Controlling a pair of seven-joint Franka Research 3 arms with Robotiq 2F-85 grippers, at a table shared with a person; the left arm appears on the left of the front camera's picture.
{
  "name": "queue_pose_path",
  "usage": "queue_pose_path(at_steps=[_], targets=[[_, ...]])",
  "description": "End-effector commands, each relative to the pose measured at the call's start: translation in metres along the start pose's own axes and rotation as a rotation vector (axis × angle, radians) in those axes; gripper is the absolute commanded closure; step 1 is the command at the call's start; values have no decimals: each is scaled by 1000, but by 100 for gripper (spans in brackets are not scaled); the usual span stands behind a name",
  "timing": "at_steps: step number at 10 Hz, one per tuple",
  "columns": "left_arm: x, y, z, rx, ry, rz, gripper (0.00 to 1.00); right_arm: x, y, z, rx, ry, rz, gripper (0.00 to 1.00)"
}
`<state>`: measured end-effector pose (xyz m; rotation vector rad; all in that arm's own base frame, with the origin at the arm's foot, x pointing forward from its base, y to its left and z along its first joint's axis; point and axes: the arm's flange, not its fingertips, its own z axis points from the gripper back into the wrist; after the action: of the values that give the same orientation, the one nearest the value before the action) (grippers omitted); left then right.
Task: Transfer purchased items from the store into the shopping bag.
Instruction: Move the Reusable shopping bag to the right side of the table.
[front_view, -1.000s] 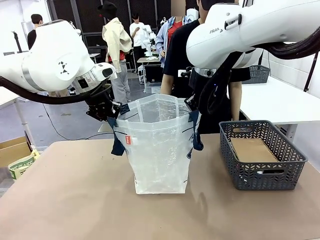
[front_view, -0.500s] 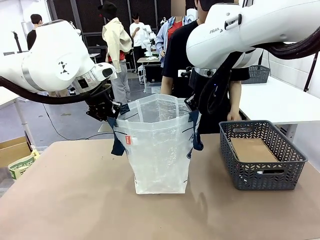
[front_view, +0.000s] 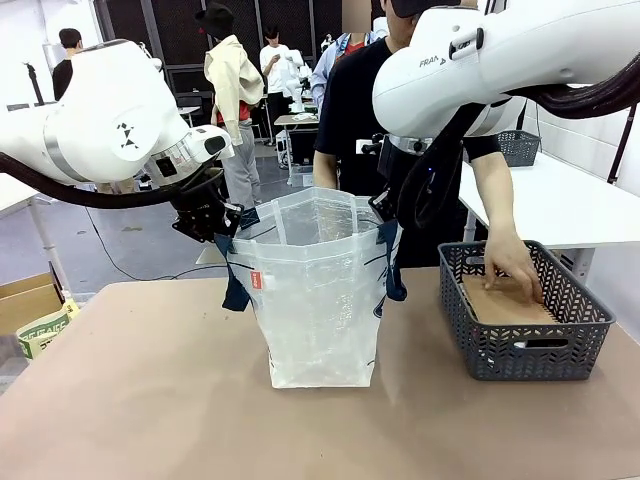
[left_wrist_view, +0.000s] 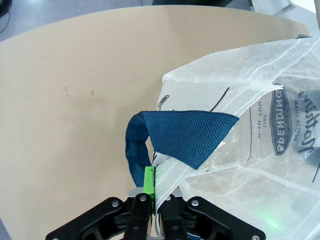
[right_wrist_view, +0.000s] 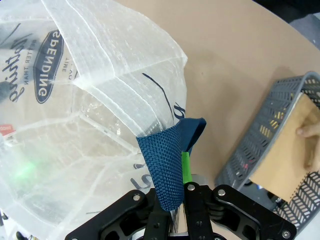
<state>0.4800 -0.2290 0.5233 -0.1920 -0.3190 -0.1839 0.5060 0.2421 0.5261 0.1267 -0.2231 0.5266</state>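
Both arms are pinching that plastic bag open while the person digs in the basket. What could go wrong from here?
1. The left tool and right tool each pinch only a thin edge of the shopping bag beside a blue strap. The film could slide out and the mouth sag shut.
2. The person's hand, now in the grey basket, would likely pass close to the right arm on its way to the bag, so a bump seems possible.
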Motion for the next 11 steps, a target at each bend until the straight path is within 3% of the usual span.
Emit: queue_pose_path(at_steps=[1, 6, 11], targets=[[-1, 1, 2, 1, -7, 19, 100, 0, 0, 0, 0, 0, -7, 100], [0, 0, 0, 0, 0, 0, 100, 0, 0, 0, 0, 0, 0, 100], [10, 2, -14, 18, -87, -108, 100, 2, 2, -16, -17, -26, 35, 100]])
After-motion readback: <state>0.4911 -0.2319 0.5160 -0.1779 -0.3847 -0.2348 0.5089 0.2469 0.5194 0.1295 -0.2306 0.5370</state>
